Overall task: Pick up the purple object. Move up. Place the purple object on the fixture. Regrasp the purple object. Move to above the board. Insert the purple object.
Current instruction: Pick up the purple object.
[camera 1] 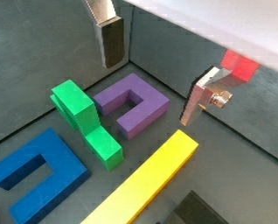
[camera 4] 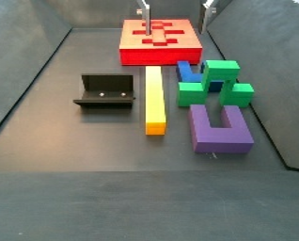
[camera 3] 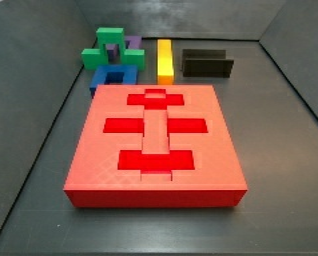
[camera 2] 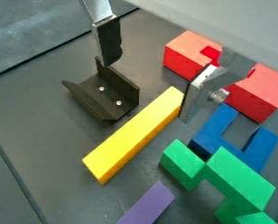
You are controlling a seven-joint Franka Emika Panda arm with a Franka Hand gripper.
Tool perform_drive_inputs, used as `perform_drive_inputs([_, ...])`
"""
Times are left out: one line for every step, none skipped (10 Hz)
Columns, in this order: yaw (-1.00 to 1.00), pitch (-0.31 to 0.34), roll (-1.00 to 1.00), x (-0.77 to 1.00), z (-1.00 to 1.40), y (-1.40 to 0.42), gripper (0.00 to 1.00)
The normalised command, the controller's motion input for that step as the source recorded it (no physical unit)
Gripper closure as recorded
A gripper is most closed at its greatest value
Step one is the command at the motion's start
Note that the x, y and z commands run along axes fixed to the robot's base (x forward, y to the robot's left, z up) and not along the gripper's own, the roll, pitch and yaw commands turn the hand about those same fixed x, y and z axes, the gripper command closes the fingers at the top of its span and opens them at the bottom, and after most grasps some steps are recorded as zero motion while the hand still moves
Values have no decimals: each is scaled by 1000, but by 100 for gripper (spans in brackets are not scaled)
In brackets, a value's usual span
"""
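Purple block (camera 4: 221, 129), U-shaped, lies flat on the grey floor nearest the lens in a side view, its open end facing a green block (camera 4: 212, 82) just behind it; in a wrist view the same purple block (camera 1: 132, 105) sits directly beside the green block (camera 1: 86, 118), untouched. The gripper (camera 1: 156, 77) hangs above the pieces with its silver fingers (camera 1: 111, 42) spread wide and nothing between them. A long yellow bar (camera 4: 155, 99) runs alongside the purple block, between it and the black fixture (camera 4: 105, 92), which stands well apart on the floor with its ledge bare. A blue block (camera 4: 187, 72) lies behind the green one, close to the red board (camera 4: 161, 40) at the far end. From the opposite side view the board (camera 3: 155, 145) fills the foreground, its cross-shaped recesses vacant.
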Motion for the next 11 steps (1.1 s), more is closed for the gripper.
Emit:
perform_drive_inputs([0,0,0,0,-3,-29,0])
perform_drive_inputs([-69,-66,-69,171,-349,40,0])
perform_drive_inputs([-186,-59,-10,391,-957,257,0])
perform_drive_inputs([-240,-19,0,340,-1000,334,0])
perform_drive_inputs([-277,0,21,71,-1000,403,0])
perform_drive_inputs([-269,-30,0,0,-1000,326,0])
perform_drive_inputs([-366,-127,-19,-300,-931,126,0])
perform_drive_inputs([-300,-211,-101,-529,-777,43,0])
perform_drive_inputs([-97,-236,-43,-614,-786,0,0])
perform_drive_inputs([-111,-276,0,-789,-571,-31,0])
perform_drive_inputs([-126,-293,-67,-794,-334,0,0])
